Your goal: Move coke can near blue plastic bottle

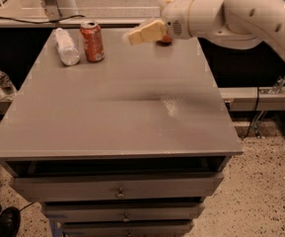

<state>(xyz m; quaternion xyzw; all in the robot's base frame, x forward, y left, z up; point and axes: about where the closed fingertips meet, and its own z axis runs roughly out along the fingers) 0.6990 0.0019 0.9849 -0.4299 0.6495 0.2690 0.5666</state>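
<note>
Claw point(141, 33) aloft, apart from coke can point(92, 42) and blue plastic bottle point(66, 46), fully open, apple point(165, 40) half-hidden behind.

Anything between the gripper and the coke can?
No. In the camera view, only bare grey tabletop shows between the gripper and the red aluminium coke can to its left. The clear ribbed plastic bottle lies beyond the can.

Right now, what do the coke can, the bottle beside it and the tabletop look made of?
Coke can: painted metal, probably aluminium; glossy red wall, silver top.
Blue plastic bottle: thin clear plastic, pale and see-through.
Table: matte grey, laminate or painted metal, unclear; faint glare.
Gripper hangs right of the can, apart from it.
</note>
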